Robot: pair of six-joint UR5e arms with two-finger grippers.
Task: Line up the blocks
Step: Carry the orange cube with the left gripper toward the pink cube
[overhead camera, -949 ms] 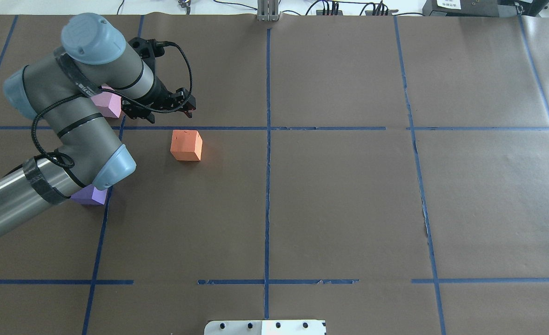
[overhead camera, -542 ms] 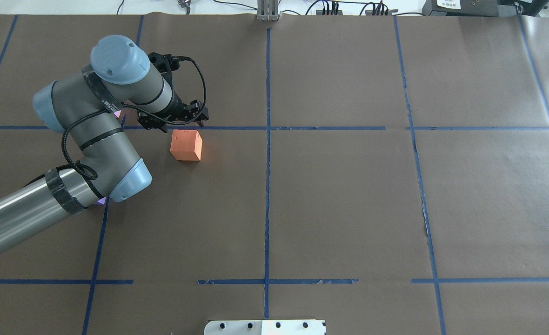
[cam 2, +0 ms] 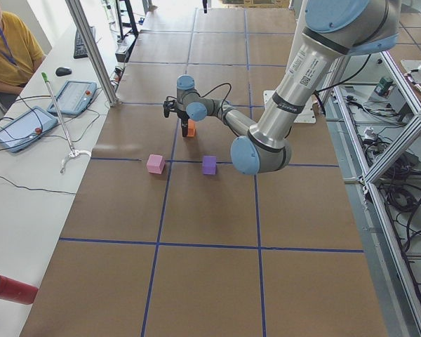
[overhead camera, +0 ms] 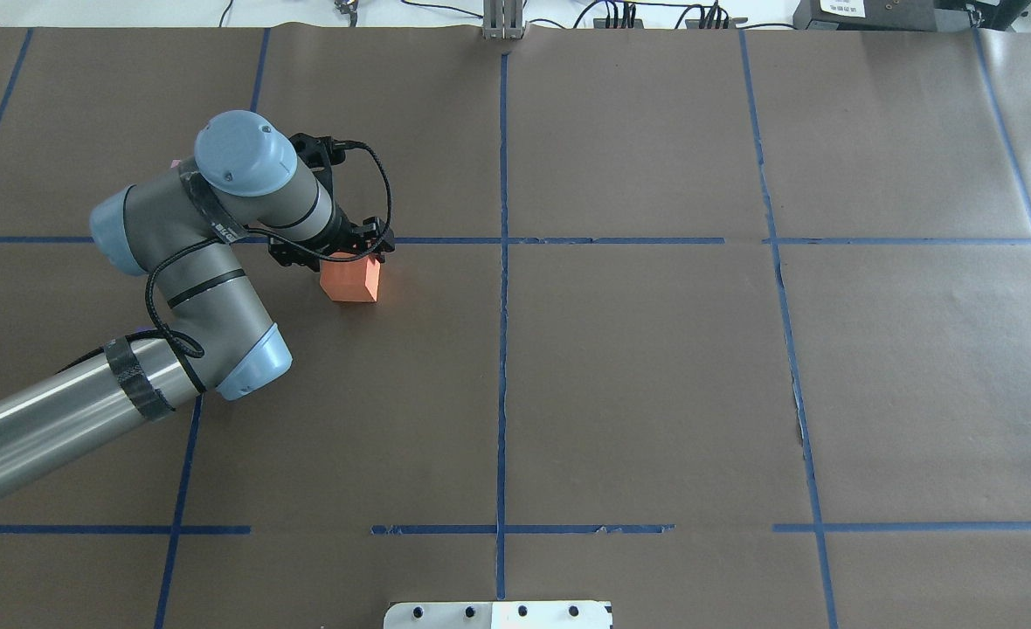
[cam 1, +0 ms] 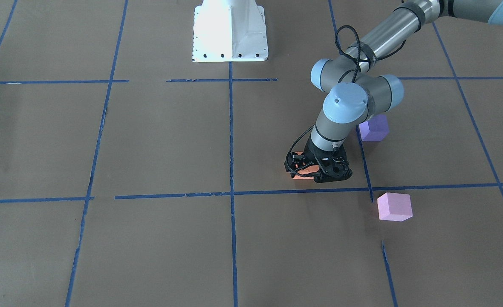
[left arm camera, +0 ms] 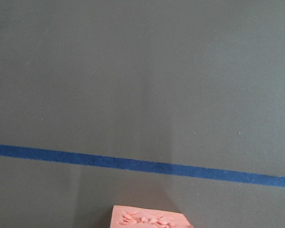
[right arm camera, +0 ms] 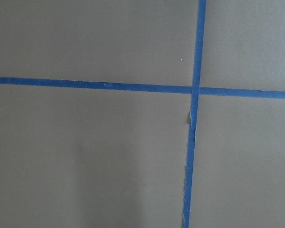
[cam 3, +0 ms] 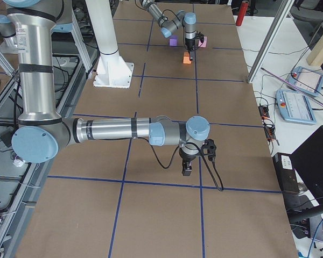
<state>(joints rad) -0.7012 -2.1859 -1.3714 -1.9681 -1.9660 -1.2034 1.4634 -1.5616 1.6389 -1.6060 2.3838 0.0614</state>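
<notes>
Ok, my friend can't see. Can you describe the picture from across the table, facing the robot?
The robot's left gripper is down over an orange block, hiding most of it, on a brown table crossed by blue tape lines. A purple block sits farther back and a pink block nearer the camera, both right of the orange one.

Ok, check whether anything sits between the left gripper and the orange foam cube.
Nothing visible does. The left gripper hangs close over the orange foam cube, with no other thing between them. The dark violet foam cube and the pale pink foam cube lie apart from it, toward the robot's left.
</notes>
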